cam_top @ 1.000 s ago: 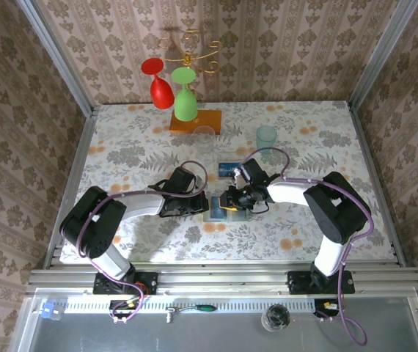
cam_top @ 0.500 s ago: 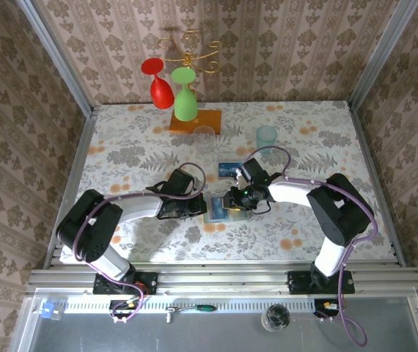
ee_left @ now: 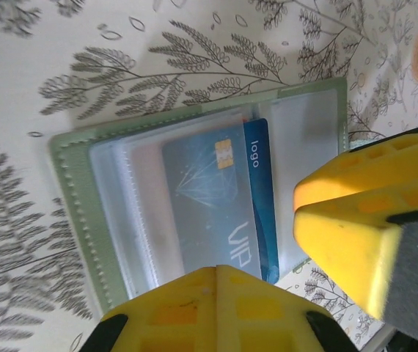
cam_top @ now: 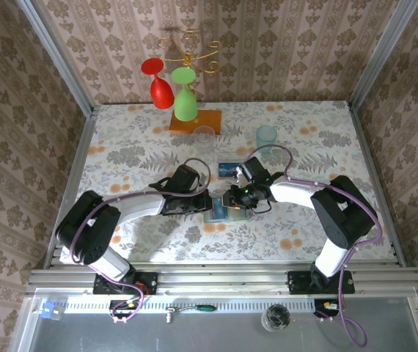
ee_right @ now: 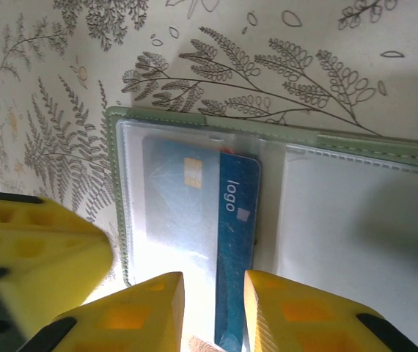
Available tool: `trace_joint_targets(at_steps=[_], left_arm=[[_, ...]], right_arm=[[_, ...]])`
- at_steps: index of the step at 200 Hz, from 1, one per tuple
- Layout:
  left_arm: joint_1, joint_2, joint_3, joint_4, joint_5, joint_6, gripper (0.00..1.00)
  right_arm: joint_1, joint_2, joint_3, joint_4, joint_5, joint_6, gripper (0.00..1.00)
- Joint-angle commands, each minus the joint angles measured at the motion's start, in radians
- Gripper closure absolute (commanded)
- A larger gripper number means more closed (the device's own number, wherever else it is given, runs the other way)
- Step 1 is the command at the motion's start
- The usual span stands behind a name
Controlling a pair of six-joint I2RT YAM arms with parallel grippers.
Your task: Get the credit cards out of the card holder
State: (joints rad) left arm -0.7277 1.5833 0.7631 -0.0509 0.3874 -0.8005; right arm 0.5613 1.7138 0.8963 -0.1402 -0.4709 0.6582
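The card holder (cam_top: pixel 216 213) lies open on the floral table between my two grippers, a pale green wallet (ee_left: pixel 73 191) with clear sleeves (ee_right: pixel 356 220). A blue credit card (ee_left: pixel 262 187) sits in one sleeve, its right strip with "logo" sticking out bare (ee_right: pixel 237 235). My left gripper (cam_top: pixel 198 204) is shut, its yellow tips (ee_left: pixel 231 270) meeting over the holder's near edge on the card's sleeve. My right gripper (cam_top: pixel 232 200) stands over the same panel, jaws apart (ee_right: pixel 213 286), the card's bare strip between the two fingers. Another blue card (cam_top: pixel 229 169) lies flat on the table behind the holder.
A pale teal cup (cam_top: pixel 266 136) and a clear glass (cam_top: pixel 205 138) stand further back. An orange base (cam_top: pixel 196 121) at the back carries a gold rack with a red glass (cam_top: pixel 158 82) and a green glass (cam_top: pixel 185 99). Metal rails edge the table.
My left gripper has risen slightly. The right gripper and the holder have hardly moved.
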Motion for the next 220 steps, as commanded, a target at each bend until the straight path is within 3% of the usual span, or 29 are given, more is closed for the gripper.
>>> trace_joint_targets(at_steps=[1, 24, 136, 191, 220], left_arm=[[-0.013, 0.038, 0.022, -0.02, -0.018, -0.001, 0.97], [-0.023, 0.043, 0.036, -0.078, -0.059, 0.024, 0.98], [-0.022, 0.066, 0.011, -0.043, -0.059, 0.017, 0.99], [-0.021, 0.065, 0.008, -0.04, -0.056, 0.014, 0.98], [-0.022, 0.065, 0.005, -0.037, -0.056, 0.012, 0.98]], right_arm=[[0.005, -0.002, 0.023, 0.023, -0.034, 0.012, 0.72], [0.005, 0.005, 0.021, 0.034, -0.044, 0.017, 0.72], [0.005, 0.071, 0.035, 0.064, -0.102, 0.023, 0.73], [0.005, 0.099, 0.024, 0.091, -0.129, 0.031, 0.86], [0.008, 0.096, 0.033, 0.034, -0.078, 0.014, 0.8]])
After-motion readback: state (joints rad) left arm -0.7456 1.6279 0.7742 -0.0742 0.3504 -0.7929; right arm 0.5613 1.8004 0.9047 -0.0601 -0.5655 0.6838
